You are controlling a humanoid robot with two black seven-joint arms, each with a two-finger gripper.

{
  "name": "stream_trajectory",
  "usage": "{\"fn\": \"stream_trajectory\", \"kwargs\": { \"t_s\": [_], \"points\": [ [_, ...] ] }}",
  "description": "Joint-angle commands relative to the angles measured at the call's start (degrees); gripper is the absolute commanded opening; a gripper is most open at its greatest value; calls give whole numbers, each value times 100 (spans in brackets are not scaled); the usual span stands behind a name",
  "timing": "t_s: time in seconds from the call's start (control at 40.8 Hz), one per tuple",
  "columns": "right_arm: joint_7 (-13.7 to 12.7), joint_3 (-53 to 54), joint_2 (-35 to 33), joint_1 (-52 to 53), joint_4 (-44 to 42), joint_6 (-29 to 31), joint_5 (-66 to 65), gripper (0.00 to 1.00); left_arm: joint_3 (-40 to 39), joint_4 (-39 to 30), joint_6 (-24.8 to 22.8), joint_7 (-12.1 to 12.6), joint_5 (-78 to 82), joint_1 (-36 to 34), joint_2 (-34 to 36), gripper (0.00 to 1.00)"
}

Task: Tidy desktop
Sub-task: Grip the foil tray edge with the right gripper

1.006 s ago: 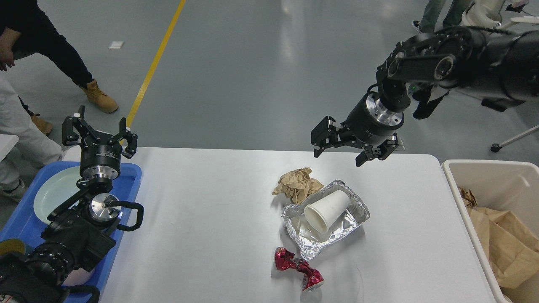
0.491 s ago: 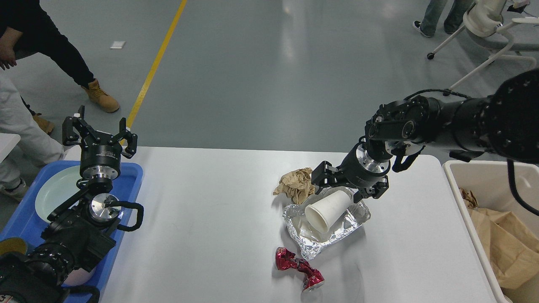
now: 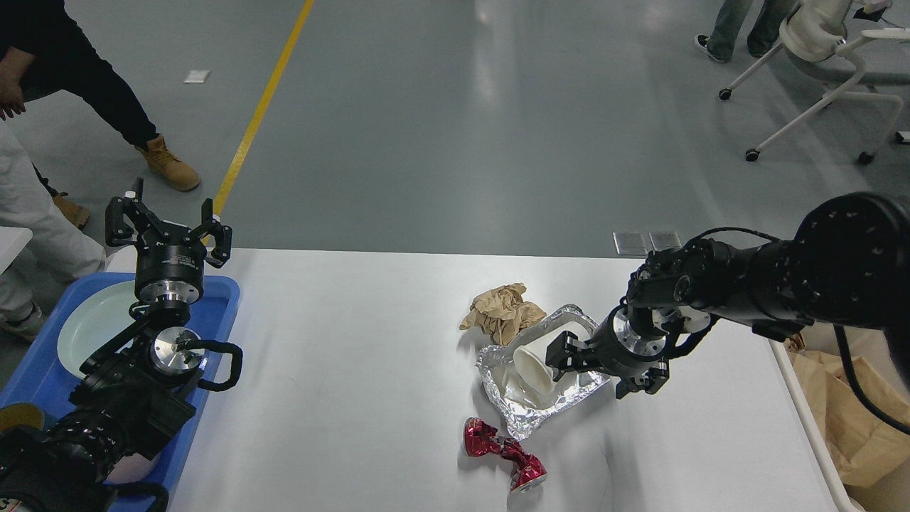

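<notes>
The white desktop (image 3: 355,355) holds a crumpled foil tray (image 3: 512,409) with a white paper cup (image 3: 530,363) lying on its side in it. A ball of crumpled brown paper (image 3: 501,309) lies just behind the foil tray. A crushed red can (image 3: 505,455) lies in front of it. My right gripper (image 3: 598,368) is open and low over the foil tray, its fingers on either side of the tray's right edge, one over the cup's side. My left gripper (image 3: 168,229) is open and empty, raised above the blue tray (image 3: 35,384) at the left edge.
A pale green plate (image 3: 89,327) sits in the blue tray. A beige bin (image 3: 825,455) with brown paper (image 3: 853,412) stands at the table's right end. People's legs stand at the far left, and a wheeled chair stands at the far right.
My right arm has swung down and toward me, from high above the table's far edge to the cup in the foil tray. The left arm has not moved.
</notes>
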Motion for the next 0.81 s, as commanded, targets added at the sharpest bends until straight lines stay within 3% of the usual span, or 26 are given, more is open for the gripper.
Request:
{"fn": "stream_trajectory", "kwargs": {
  "t_s": [0.0, 0.245, 0.319, 0.343, 0.368, 0.392, 0.491, 0.662, 0.785],
  "points": [
    [0, 20, -10, -235, -21, -268, 26, 100, 0, 0, 0, 1, 0, -1, 0, 97],
    [0, 46, -10, -437, -29, -699, 62, 95, 0, 0, 0, 1, 0, -1, 0, 97],
    [0, 46, -1, -481, -29, -778, 62, 77, 0, 0, 0, 1, 0, 7, 0, 96],
    [0, 46, -1, -490, -38, -779, 62, 68, 0, 0, 0, 1, 0, -1, 0, 96],
    [-9, 46, -1, -507, -38, -787, 62, 52, 0, 0, 0, 1, 0, -1, 0, 96],
    [0, 46, -1, -516, -38, -779, 62, 47, 0, 0, 0, 1, 0, -1, 0, 97],
    [-9, 46, -19, -534, -38, -779, 70, 36, 0, 0, 0, 1, 0, -1, 0, 96],
    [-9, 11, -28, -595, -38, -787, 70, 4, 0, 0, 0, 1, 0, -1, 0, 96],
    [-44, 2, -36, -613, -135, -866, 79, 0, 0, 0, 0, 1, 0, -1, 0, 96]
  ]
}}
